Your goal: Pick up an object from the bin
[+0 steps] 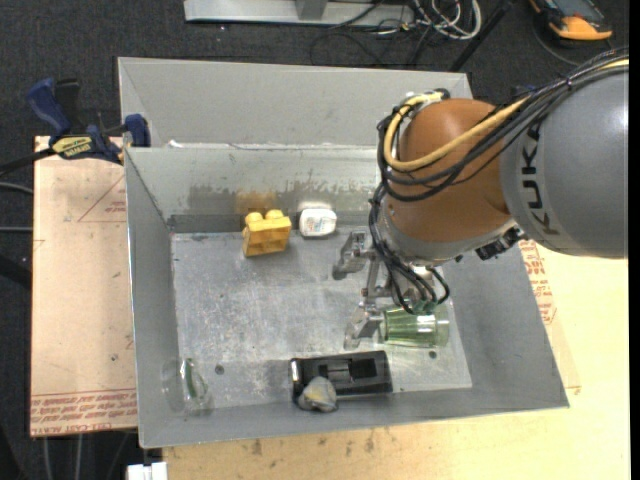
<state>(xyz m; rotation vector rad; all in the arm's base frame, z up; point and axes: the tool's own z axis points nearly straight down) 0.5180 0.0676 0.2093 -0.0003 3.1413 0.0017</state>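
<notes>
The grey KUKA arm [575, 163] comes in from the right and bends down over the right half of the grey metal bin [255, 308]. Its rounded orange wrist cover [445, 173], looped with yellow and black cables, hangs above the bin floor. Below the cover the jaws point down to the floor. They stand apart: one metal finger [350, 253] sits toward the back and the other toward the front, with bare floor showing between them and nothing gripped.

The clear green-tinted glass tumbler [412, 326] lies on its side on the right of the floor. It is just beside the front finger, on the arm's side of it, and partly under the wrist. Whether the finger touches it cannot be told.

Just in front of the tumbler, along the near wall, lies a flat black rectangular case [350, 372] with a pale grey stone-like lump [318, 395] at its left end. This leaves only a narrow strip of floor between case and tumbler.

Against the back wall sit a yellow plastic building block [267, 233] and, just beside it, a small white rounded plastic piece [318, 221], both near the back finger. A clear transparent piece [190, 383] rests in the near left corner, well apart from the jaws. The middle and left of the floor are open.
</notes>
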